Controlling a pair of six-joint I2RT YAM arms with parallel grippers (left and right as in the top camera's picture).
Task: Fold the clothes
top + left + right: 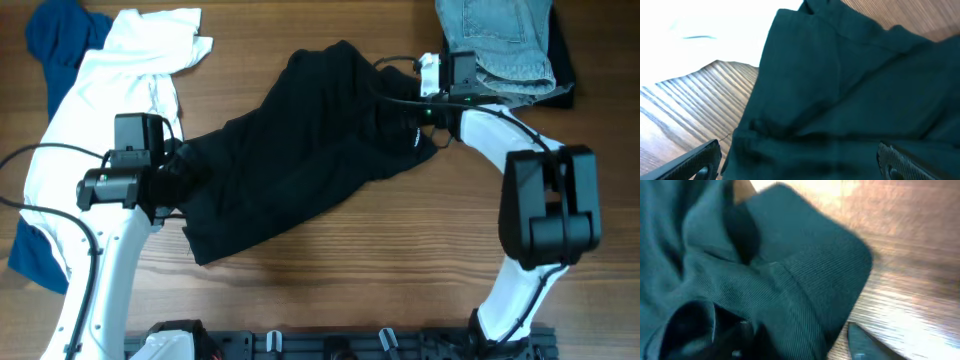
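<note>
Left gripper: spread wide over the lower-left end of the black garment, cloth below my fingers.
Right gripper: in bunched cloth at the upper-right end; I cannot tell its grip.
Garment axis: diagonal across the mid-counter, lower-left to upper-right.
Around: white shirt over blue cloth on the left; folded jeans far right.
Count: one black, one white, one jeans; blue shows in two patches.

The spread-out garment lies mid-table. A heap of clothes lies to its left. Jeans lie behind it, to the right.
</note>
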